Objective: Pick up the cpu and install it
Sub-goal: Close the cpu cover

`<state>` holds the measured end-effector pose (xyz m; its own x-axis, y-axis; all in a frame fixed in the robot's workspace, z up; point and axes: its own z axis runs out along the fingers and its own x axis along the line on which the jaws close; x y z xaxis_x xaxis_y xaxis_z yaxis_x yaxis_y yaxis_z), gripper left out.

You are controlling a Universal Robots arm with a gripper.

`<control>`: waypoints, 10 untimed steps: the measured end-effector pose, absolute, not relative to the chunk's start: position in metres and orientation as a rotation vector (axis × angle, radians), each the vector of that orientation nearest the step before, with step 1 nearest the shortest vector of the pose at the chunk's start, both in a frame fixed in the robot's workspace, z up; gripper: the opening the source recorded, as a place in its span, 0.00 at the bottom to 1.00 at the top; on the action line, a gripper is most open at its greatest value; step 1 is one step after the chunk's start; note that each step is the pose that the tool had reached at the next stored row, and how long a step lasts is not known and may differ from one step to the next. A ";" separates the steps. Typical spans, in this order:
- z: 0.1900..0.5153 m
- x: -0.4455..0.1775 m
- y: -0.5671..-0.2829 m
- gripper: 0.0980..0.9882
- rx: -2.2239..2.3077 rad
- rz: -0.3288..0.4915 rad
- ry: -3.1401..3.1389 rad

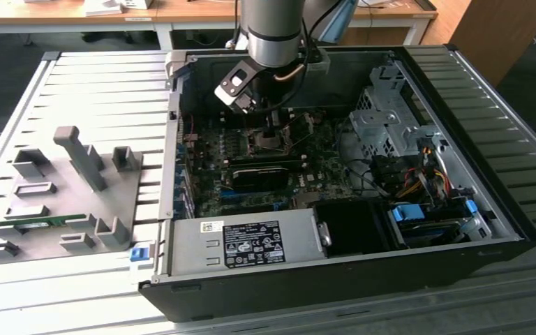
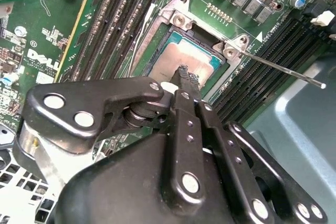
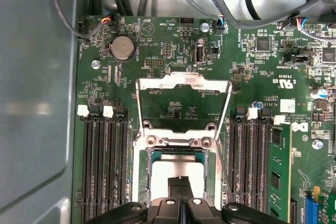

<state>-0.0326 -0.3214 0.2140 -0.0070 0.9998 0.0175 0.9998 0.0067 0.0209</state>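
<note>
The jaws are pressing together, clenched on nothing, their tips hanging right at the top of the cpu (image 2: 173, 59), which is lying flat inside the socket (image 3: 140, 171). Above the socket the load plate (image 3: 184, 82) is standing open, and the lever (image 2: 283, 69) is sticking out. I'd judge this is the seating step, and locking is calling for plate and lever down.

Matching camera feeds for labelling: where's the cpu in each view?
Exterior view: mid-case, mostly hidden beneath the gripper.
Second wrist view: cpu in the socket, at the fingertips.
First wrist view: cpu in the socket, between slot banks.
Shared landmark: the gripper over the socket.
</note>
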 end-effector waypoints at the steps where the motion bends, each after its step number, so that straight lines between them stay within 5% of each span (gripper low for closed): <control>1: 0.215 -0.033 -0.321 0.01 2.212 0.043 2.227; 10: 0.217 -0.033 -0.321 0.01 2.212 0.042 2.227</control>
